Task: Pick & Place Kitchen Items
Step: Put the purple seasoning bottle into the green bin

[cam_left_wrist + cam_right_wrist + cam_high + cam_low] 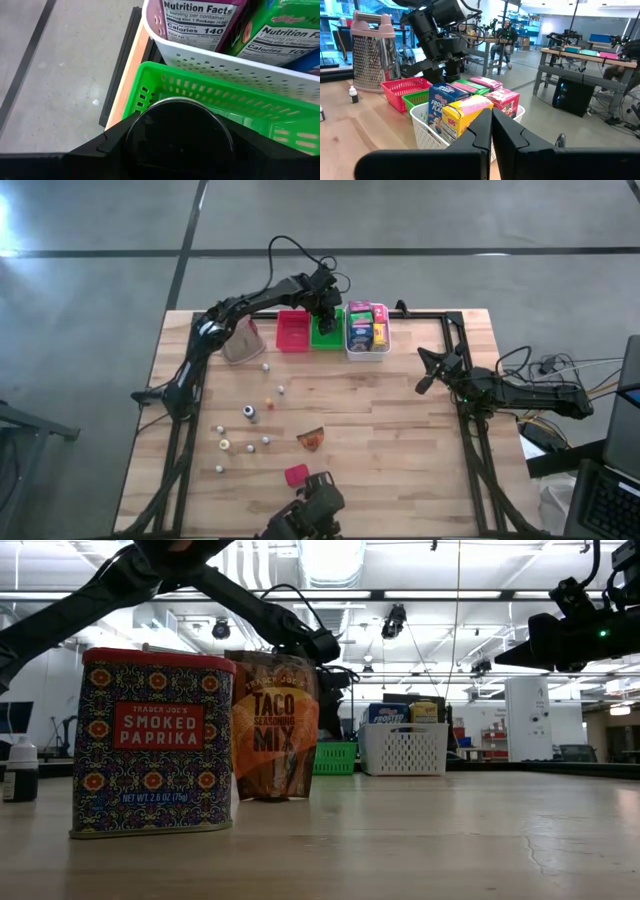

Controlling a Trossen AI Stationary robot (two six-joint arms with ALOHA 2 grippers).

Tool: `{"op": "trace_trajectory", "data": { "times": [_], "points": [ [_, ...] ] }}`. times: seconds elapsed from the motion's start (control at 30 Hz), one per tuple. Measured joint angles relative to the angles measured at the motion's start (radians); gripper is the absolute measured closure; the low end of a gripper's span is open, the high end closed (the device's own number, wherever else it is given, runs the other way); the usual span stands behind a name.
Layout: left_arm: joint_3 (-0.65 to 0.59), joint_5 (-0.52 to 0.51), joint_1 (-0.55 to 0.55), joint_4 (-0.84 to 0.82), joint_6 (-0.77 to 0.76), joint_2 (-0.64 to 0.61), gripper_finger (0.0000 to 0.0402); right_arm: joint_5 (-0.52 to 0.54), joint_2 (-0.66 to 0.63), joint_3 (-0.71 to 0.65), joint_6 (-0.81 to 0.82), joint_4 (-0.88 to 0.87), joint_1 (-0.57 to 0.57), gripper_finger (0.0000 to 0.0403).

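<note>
Over the green basket (260,107) at the table's far edge, my left pincer (177,142) grips a dark jar (178,132), white basket (366,350) just right; my right pincer (491,131) waits shut, far right.

Grey concrete floor (90,310) with dark seams, ceiling strip lights (440,594), workbenches (580,55) behind
</note>
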Motion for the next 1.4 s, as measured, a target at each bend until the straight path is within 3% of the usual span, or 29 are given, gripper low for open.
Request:
{"op": "trace_trajectory", "data": {
  "times": [0.97, 1.4],
  "points": [
    [-0.001, -0.011, 0.000, 0.003, 0.023, 0.000, 0.0158, 0.000, 0.000, 0.000, 0.000, 0.000, 0.000, 0.0394],
    [-0.001, -0.018, 0.000, 0.010, 0.026, 0.000, 0.0098, 0.000, 0.000, 0.000, 0.000, 0.000, 0.000, 0.0394]
  ]
}}
